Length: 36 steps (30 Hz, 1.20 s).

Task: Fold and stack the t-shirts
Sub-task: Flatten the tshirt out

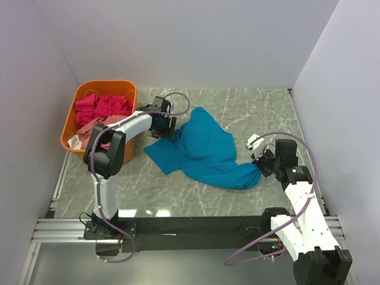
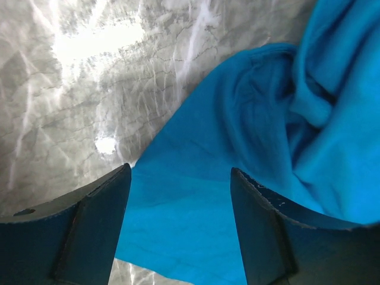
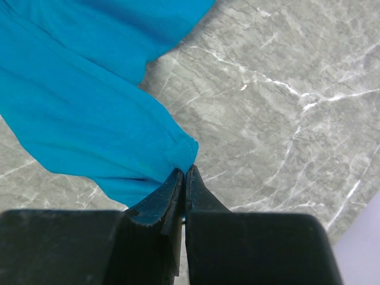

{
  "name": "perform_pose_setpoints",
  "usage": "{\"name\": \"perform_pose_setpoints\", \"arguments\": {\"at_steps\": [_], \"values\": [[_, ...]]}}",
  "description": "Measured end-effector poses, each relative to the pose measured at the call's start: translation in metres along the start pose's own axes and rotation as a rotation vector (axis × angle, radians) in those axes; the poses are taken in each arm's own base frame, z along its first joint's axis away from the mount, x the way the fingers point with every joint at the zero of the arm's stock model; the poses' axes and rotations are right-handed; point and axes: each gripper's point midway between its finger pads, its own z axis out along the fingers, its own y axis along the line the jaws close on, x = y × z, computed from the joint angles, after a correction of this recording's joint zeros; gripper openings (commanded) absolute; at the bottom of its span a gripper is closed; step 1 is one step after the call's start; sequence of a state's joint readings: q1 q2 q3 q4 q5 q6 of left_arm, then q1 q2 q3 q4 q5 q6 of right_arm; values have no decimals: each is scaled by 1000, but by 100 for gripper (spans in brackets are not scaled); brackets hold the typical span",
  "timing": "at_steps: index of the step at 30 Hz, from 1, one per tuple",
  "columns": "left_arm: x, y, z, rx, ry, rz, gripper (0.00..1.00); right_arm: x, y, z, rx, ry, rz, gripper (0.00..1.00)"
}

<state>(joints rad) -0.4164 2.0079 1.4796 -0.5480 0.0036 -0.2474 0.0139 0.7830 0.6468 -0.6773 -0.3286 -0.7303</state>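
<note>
Ok, right claw [image 3: 184,177] raised, clenched on teal-blue t-shirt [image 1: 205,149] corner; left claw [image 2: 180,183] extended forward, spread wide over opposite edge.

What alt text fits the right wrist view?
The right claw, shut, pinches a hem corner of the teal-blue t-shirt at bottom centre. The shirt stretches away to the upper left over a grey marbled table, which fills the right side of the view.
</note>
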Motion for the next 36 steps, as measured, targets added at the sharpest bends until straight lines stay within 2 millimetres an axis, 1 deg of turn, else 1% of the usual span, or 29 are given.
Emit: {"name": "perform_pose_setpoints", "arguments": {"at_steps": [6,9,10,12,13,15,16,19,21,23,25,28,29,30,31,32,33,34,36], "values": [[10,4,15,-15,46,3,66,2,-1,2,-15,3,25,0],[9,3,16,-14,48,9,57,1,-1,1,-17,1,27,0],[9,4,16,-16,50,14,48,1,-1,1,-19,0,28,0],[9,5,16,-20,52,21,38,2,-1,1,-22,0,29,0],[10,6,16,-21,54,23,26,1,0,0,-25,1,31,0],[10,6,16,-22,56,22,14,0,0,-2,-27,0,33,0],[11,6,16,-22,58,24,0,-1,-1,-3,-25,-3,33,0],[12,5,10,-21,58,23,0,-7,-4,-9,-18,-12,28,0],[13,5,-4,-18,40,24,0,-14,-8,-14,-7,-22,18,0],[9,4,-29,-12,-6,22,0,-22,-13,-21,4,-34,9,0],[-1,3,-63,0,-90,17,0,-36,-20,-33,23,-56,-6,0],[-29,-3,-136,39,-300,6,0,-62,-32,-57,66,-107,-32,0],[-37,-5,-159,54,-369,1,0,-73,-37,-68,87,-131,-46,0],[-46,-7,-189,73,-458,-5,0,-85,-42,-80,111,-159,-60,0],[-52,-8,-210,86,-520,-8,0,-95,-45,-91,132,-183,-73,0],[-57,-9,-236,103,-594,-12,0,-107,-50,-105,156,-209,-88,0],[-62,-10,-267,122,-679,-14,0,-120,-55,-121,186,-242,-104,0],[-64,-10,-289,134,-739,-16,0,-133,-59,-137,216,-274,-123,0],[-69,-8,-340,152,-884,-26,0,-160,-68,-173,291,-345,-158,0]]}}
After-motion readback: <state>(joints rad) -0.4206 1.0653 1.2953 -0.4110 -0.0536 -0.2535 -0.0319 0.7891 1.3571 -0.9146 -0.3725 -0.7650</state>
